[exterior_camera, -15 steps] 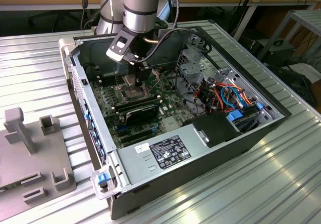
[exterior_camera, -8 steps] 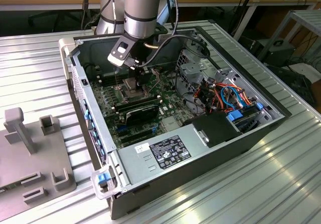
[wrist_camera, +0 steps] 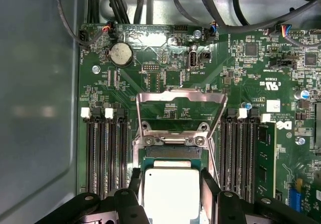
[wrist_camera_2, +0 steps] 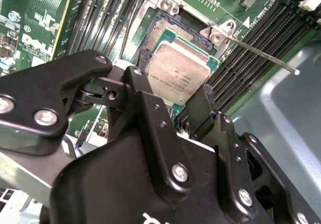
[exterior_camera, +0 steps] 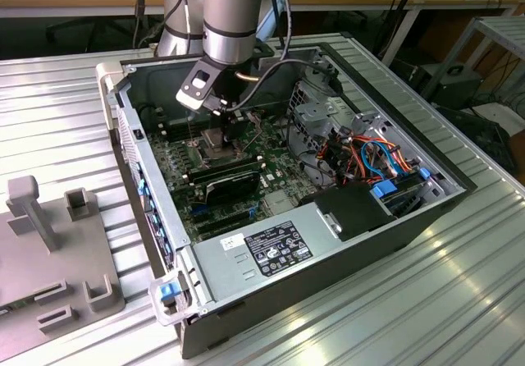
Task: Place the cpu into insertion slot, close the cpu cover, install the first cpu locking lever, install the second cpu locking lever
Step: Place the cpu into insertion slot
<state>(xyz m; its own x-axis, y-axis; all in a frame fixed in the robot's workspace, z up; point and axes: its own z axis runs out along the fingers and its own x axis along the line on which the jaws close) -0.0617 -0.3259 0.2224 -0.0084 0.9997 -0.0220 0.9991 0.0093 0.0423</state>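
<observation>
Ribbed metal table [exterior_camera: 426,300] carries an open case [exterior_camera: 271,310], and the gripper [exterior_camera: 215,121] hangs inside it over the board. Its fingers [wrist_camera_2: 145,97] are clamped on two opposite edges of the cpu [wrist_camera_2: 178,71], held nearly level right above the slot [wrist_camera_2: 168,28], whose pin field peeks out past the chip's far edge. Beyond that, the cover [wrist_camera: 180,97] stands flipped open, clear of the slot.

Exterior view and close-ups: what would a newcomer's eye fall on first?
A grey robot arm reaches down into an open computer case in the exterior view. In the first wrist view its black gripper clasps the silver cpu over the insertion slot, with the cpu cover swung open.
</observation>
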